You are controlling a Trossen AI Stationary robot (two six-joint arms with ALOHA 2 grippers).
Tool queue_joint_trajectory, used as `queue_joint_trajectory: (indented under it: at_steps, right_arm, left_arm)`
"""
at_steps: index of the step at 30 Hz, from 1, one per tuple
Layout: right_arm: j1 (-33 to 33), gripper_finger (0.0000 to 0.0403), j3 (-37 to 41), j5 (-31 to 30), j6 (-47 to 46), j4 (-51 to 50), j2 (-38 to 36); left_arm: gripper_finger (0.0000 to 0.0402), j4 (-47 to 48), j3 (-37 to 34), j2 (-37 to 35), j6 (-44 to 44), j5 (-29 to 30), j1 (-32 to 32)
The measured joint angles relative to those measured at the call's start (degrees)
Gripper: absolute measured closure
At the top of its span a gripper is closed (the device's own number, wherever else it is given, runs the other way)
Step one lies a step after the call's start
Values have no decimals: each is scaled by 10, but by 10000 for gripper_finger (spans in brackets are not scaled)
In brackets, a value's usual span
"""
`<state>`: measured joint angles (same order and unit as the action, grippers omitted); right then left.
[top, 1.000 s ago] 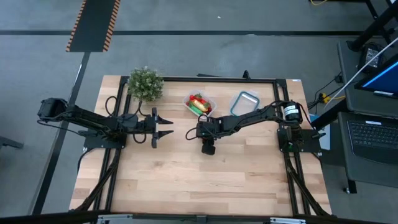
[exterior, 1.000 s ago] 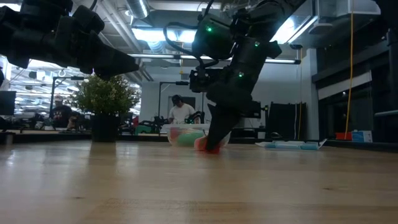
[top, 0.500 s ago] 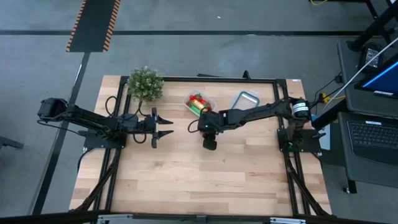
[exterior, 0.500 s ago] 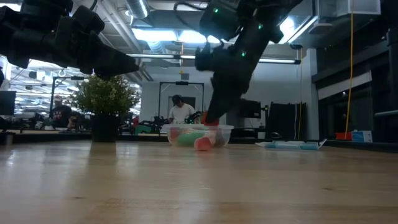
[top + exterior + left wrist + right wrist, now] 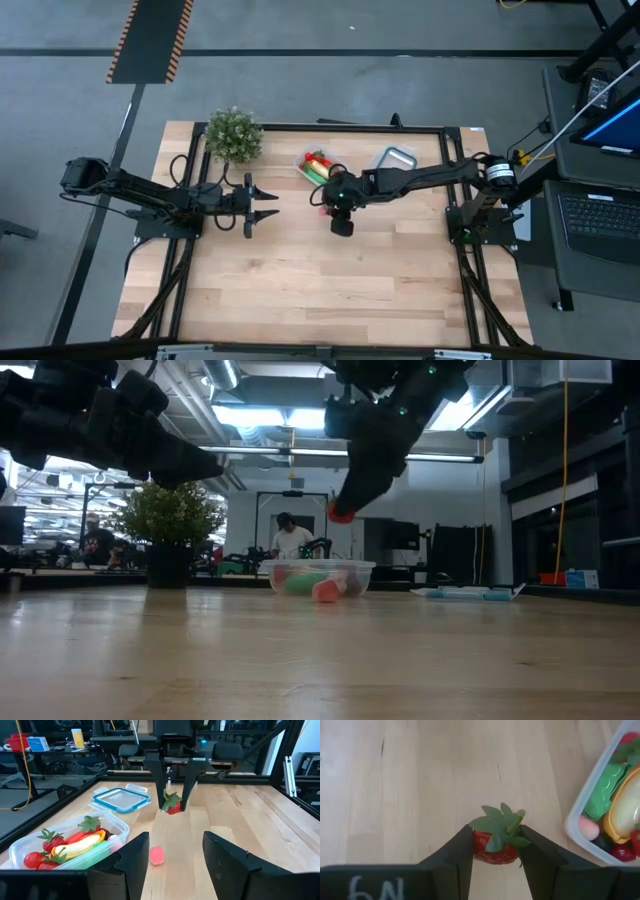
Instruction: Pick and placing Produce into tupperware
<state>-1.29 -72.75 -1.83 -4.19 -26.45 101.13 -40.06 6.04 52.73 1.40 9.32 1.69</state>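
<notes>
My right gripper hangs above the table's middle, just near of the tupperware, and is shut on a small red strawberry with a green leafy cap. The clear tupperware rests flat on the table and holds a yellow banana, a green piece and red pieces. A pink piece lies on the wood beside it, below the held strawberry. My left gripper waits open at the table's left, pointing level toward the right. My right gripper pinches the strawberry's red body between its two fingers, one on each side, just under the leafy cap. The fingers slant down from the table's right. The strawberry is lifted clear of the table, cap toward the wrist.
A clear blue-rimmed lid lies right of the tupperware near the far edge. A bushy potted plant stands at the far left corner. Bare wood stretches across the near half of the table. People show in the room behind.
My right gripper has risen almost straight up from the table with the strawberry in its hold. The strawberry now hangs clear of the wood. The pink piece has stayed on the table.
</notes>
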Motion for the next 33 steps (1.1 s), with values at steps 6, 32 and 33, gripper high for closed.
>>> queue_joint_trajectory:
  at_steps: [6, 32, 33]
  right_arm:
    - [-5, 267, 1, 0, -1, -47, -4]
    - [18, 267, 243, -39, -86, 98, -262]
    - [20, 267, 276, -38, -90, 132, -282]
  left_arm:
    - [223, 8, 0, 0, 2, 0, 0]
    - [223, 44, 0, 0, 16, 0, 0]
    - [223, 44, 0, 0, 15, 0, 0]
